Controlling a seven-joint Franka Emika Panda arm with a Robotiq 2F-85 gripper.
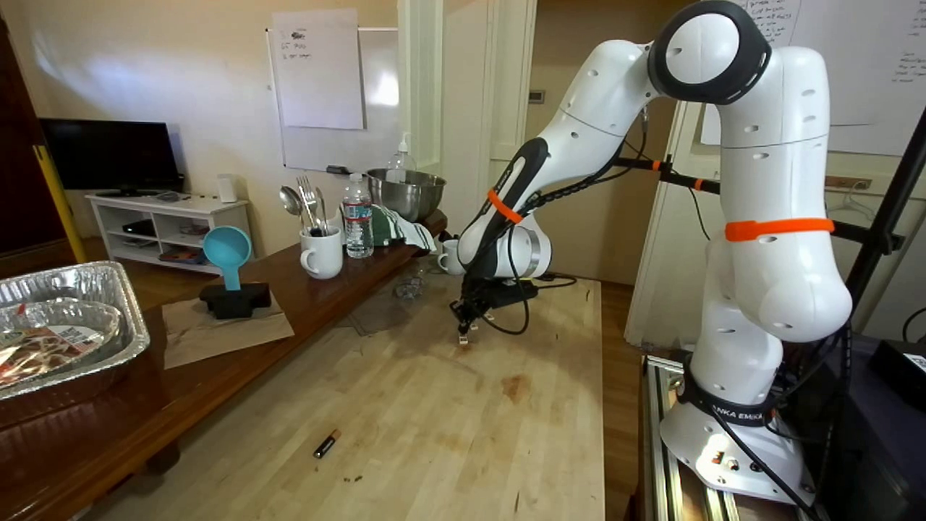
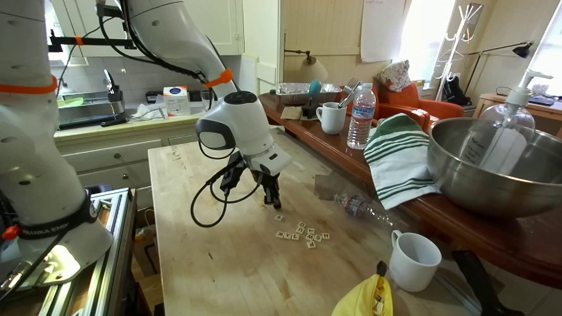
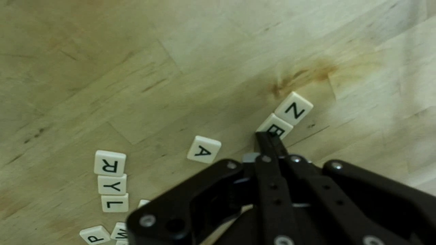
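Letter tile [image 3: 273,123], partly covered, lies at 12 o'clock from the gripper [image 3: 271,137] in the wrist view; jaws closed together, tile contact indeterminable. Tile A [image 3: 204,149] lies apart at 9 o'clock.

Both exterior views look along the desk [image 1: 434,434] from opposite ends, sharing the arm [image 2: 184,39]; the wrist view, close above, faces down past the claw [image 3: 270,136].

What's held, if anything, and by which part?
Nothing visible: the pincer is shut, in the wrist view partly hiding a letter tile against the N tile.
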